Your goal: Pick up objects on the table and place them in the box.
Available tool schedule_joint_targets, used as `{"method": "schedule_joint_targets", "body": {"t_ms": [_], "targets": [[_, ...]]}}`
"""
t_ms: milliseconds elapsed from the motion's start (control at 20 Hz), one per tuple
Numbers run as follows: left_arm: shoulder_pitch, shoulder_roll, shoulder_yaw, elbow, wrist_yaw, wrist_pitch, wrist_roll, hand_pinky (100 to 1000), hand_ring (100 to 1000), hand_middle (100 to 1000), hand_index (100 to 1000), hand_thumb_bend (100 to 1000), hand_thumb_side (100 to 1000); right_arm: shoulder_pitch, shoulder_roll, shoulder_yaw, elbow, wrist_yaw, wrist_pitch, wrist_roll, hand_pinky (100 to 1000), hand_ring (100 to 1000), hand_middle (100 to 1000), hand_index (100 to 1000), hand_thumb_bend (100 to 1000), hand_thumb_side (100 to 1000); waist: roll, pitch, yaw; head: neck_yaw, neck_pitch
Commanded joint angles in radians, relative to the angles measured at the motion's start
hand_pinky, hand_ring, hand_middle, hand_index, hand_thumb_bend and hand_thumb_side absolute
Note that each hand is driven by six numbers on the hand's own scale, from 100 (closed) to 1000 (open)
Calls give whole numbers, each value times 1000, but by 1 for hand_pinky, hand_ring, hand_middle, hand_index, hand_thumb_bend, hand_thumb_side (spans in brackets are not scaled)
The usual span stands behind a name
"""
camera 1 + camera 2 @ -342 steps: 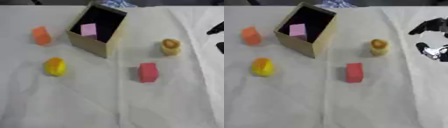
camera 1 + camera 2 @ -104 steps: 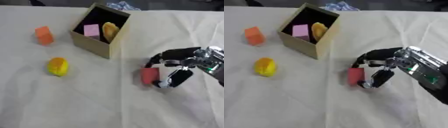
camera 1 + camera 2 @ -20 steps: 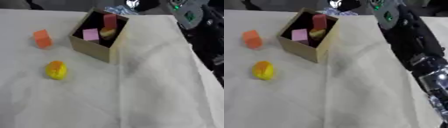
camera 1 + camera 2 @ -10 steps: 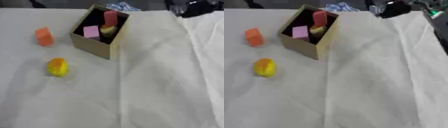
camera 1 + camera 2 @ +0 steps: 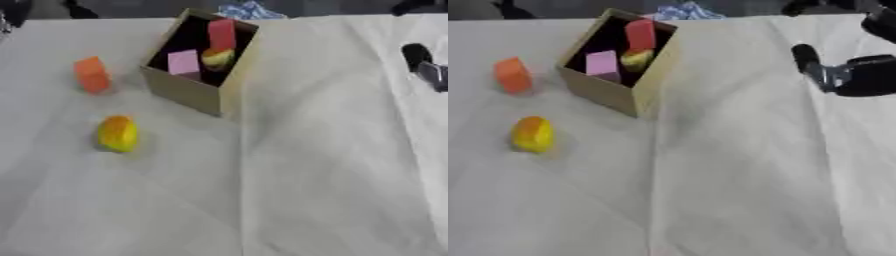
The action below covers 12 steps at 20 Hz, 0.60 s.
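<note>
An open cardboard box (image 5: 633,98) stands at the back left of the white cloth. Inside it lie a red block (image 5: 640,33), a pink block (image 5: 603,63) and a small yellow thing (image 5: 636,59). An orange block (image 5: 512,75) stands on the cloth left of the box. A yellow-orange fruit-like thing (image 5: 533,134) lies in front of that block. My right hand (image 5: 852,74) hovers at the right edge, well clear of the box, open and holding nothing. My left hand just shows at the top left corner of the view.
A crumpled blue-and-white thing (image 5: 246,9) lies just behind the box at the table's far edge. The cloth (image 5: 315,165) has long creases running front to back.
My right arm has risen a little at the right edge. The red block has moved from the cloth into the box. So has the small yellow thing. The other things have not moved.
</note>
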Motion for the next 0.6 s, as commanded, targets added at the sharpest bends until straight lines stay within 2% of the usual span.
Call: {"method": "schedule_joint_targets", "body": {"t_ms": [50,200,350,450,600], "targets": [[-89,85,-62,73,-42,-39,-138,816,710,720,877,501,646,19,-41,-51,-24,-11,11,-37,890,844,744,843,100,434,6,-20,-12,11,1],[-207,59,-129,177,-81,-93,-316,818,724,724,881,520,635,43,-40,-73,-24,-11,13,-69,890,842,741,841,100,433,11,-20,-15,9,2],[-291,21,-183,253,-99,-133,-444,819,737,722,879,530,633,48,-39,-77,-24,-10,11,-80,890,841,741,840,100,432,13,-21,-16,7,3],[-318,9,-223,277,-103,-153,-514,818,741,725,881,542,658,46,-38,-78,-24,-8,10,-82,890,841,741,839,100,432,15,-22,-15,6,2],[-312,22,-284,254,-80,-164,-587,816,743,727,881,561,670,44,-39,-78,-24,-6,8,-86,890,840,740,838,100,431,20,-20,-15,3,-1]]}}
